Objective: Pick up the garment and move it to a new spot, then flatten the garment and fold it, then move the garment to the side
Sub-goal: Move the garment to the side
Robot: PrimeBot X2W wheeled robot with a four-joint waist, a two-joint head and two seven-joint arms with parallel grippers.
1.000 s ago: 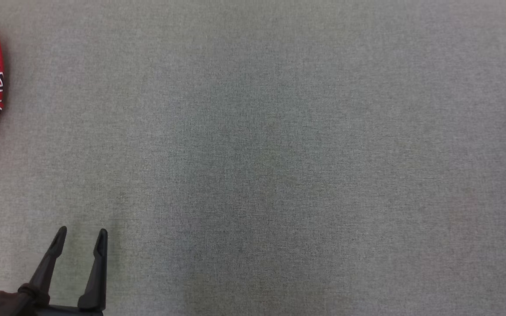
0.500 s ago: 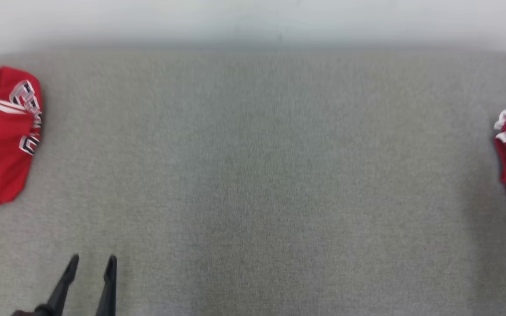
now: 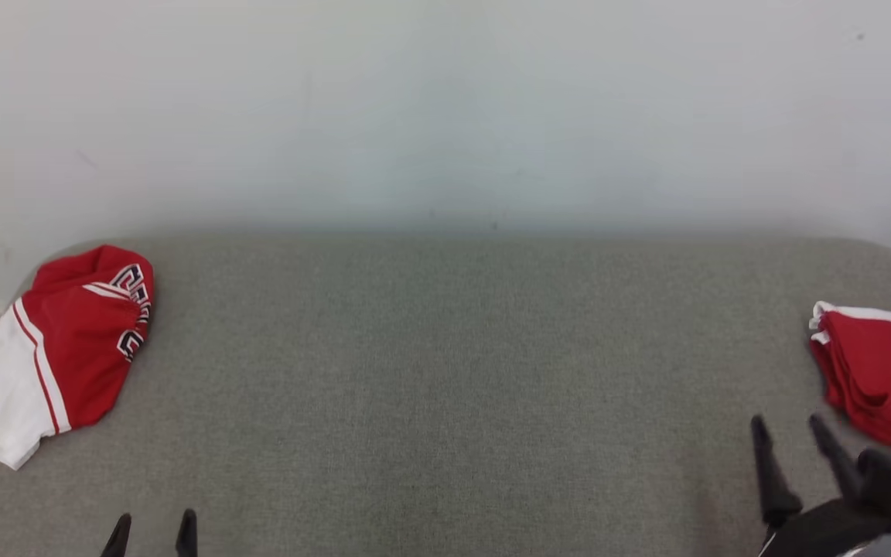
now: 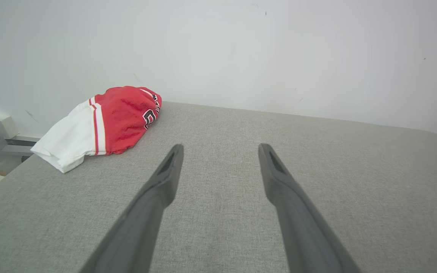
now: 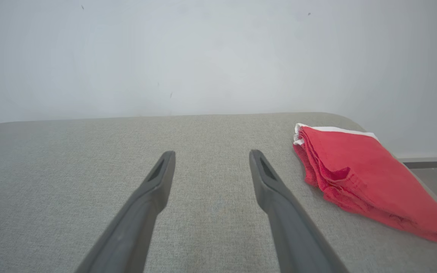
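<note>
Garment point(image 3: 882, 379), red and neatly folded, lies free of both your grippers on the grey table point(image 3: 445, 371). Nearest you, at the table's near edge on the left, your left gripper point(image 3: 154, 522) shows just its two dark fingertips, jaws wide with nothing between them; its wrist view confirms bare grey cloth in the gap. At the near edge on the right, your right gripper point(image 3: 787, 425) reaches a little farther onto the table, jaws likewise wide and empty, fingers pointing toward the table's far edge. It stands just beside the folded garment without touching it. That garment rests flat against the table's right edge, layers stacked, a strip of white trim showing along its far side. Well apart from it, at the table's far left corner, a second garment point(image 3: 66, 340) sits in a crumpled heap, red with black-and-white lettering, its white part with red stripes spilling toward the left edge. Beyond the table's far edge rises a plain pale wall point(image 3: 445, 116).
</note>
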